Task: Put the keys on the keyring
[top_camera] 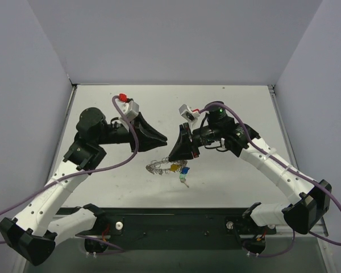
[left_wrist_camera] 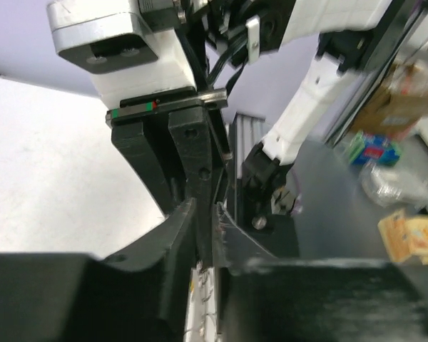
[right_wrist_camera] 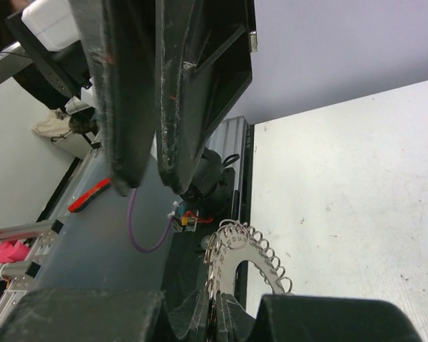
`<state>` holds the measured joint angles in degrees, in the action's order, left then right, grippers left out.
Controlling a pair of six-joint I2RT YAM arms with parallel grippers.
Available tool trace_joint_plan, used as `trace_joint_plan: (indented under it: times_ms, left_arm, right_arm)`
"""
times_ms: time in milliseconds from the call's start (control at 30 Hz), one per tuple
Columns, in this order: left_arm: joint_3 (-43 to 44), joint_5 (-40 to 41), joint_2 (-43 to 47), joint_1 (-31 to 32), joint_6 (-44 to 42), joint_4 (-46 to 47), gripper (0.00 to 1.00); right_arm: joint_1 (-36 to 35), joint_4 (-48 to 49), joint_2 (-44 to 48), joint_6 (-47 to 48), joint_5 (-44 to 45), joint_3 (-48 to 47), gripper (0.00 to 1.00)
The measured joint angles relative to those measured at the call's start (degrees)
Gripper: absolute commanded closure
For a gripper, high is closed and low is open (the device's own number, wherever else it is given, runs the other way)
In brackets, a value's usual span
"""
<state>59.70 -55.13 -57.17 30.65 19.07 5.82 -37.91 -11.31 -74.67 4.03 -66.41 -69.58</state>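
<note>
The keyring [top_camera: 160,166] is a silvery ring with a scalloped rim, at the table's middle. A yellow key [top_camera: 174,169], a blue key [top_camera: 185,170] and a green key [top_camera: 184,182] hang at its right side. My right gripper [top_camera: 176,152] is shut on the keyring's edge, and the ring [right_wrist_camera: 251,251] sticks out from my right gripper [right_wrist_camera: 217,313]. My left gripper [top_camera: 163,139] faces it from the left, just above the ring, closed to a narrow slit with nothing between the tips. In the left wrist view [left_wrist_camera: 205,214] a strip of the ring [left_wrist_camera: 203,306] shows through the slit.
The white table [top_camera: 227,182] is walled by grey panels on the left, back and right. A black rail [top_camera: 176,219] with the arm bases runs along the near edge. Purple cables [top_camera: 131,153] loop beside both arms.
</note>
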Motion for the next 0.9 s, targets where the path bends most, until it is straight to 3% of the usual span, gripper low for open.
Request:
trace_joint_plan:
  times_ms: [33,133,267,433,633,900]
  left_arm:
    - [2.8,-1.2,-1.5,0.0,-2.1,-4.9,0.55]
    - [10.8,-2.4,-5.5,0.0,-9.6,-18.2,0.50]
    - [17.2,-2.0,-7.8,0.0,-19.9,-36.6,0.50]
    - [22.9,0.3,-11.4,1.8,-28.6,-52.8,0.51]
    - [23.7,7.5,-14.2,8.0,-32.4,-60.8,0.57]
    - [23.8,14.6,-14.2,10.0,-32.8,-61.7,0.66]
  right_arm:
    - [0.0,0.0,0.0,0.0,0.0,0.0,1.00]
    - [0.0,0.0,0.0,0.1,0.0,0.0,1.00]
    - [0.0,-0.5,0.0,0.4,0.0,0.0,1.00]
    - [0.0,-1.8,0.0,0.8,0.0,-0.1,1.00]
    - [0.0,-3.3,0.0,1.2,0.9,-0.8,1.00]
    - [0.0,-3.6,0.0,1.2,2.1,-1.0,1.00]
